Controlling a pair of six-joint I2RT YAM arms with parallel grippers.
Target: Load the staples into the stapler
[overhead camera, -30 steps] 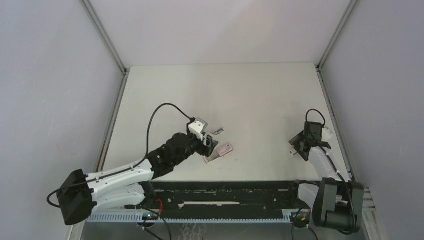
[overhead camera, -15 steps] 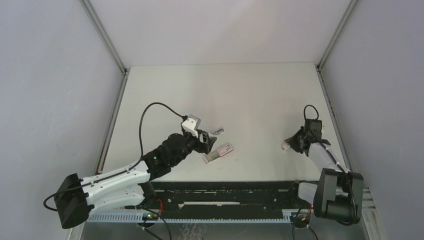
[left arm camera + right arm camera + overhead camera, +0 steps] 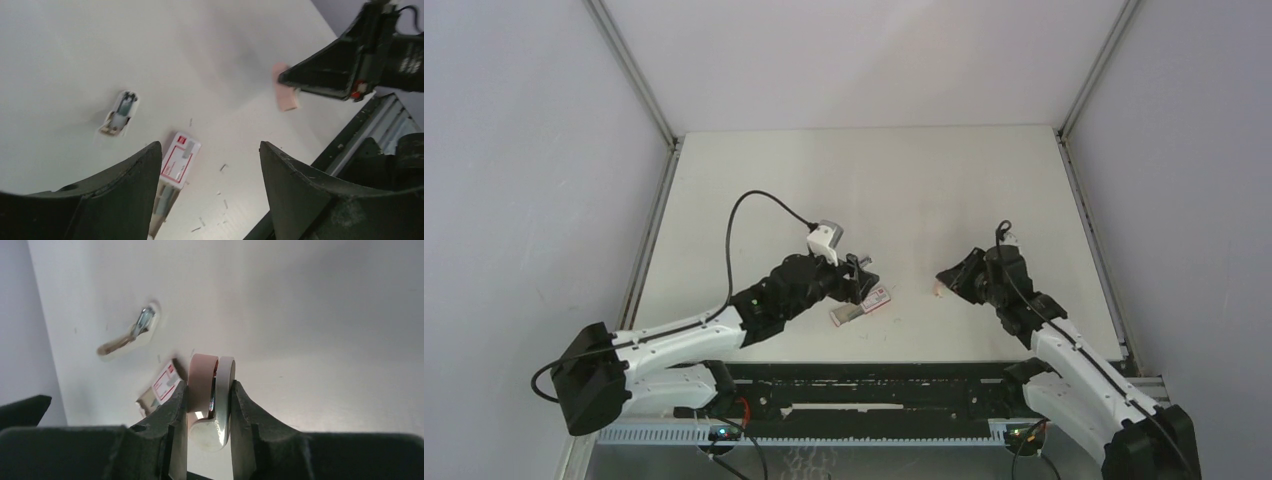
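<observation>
Squeezed in the right claw (image 3: 207, 392), middle of the frame: small pink and white plastic stapler (image 3: 202, 374). Under the wide-open left claw (image 3: 210, 150), low in the frame, on the pale worktop (image 3: 75, 50): red and white cardboard staple box (image 3: 179, 159).

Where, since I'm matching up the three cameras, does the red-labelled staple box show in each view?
Top external: the staple box lies low and centre on the table.
Left wrist: at the bottom, left of centre, beside a dark finger.
Right wrist: left of centre, partly hidden by a finger.
Shared landmark: the pink and white stapler, right of the box in the top and left wrist views, in the middle of the right wrist view.
</observation>
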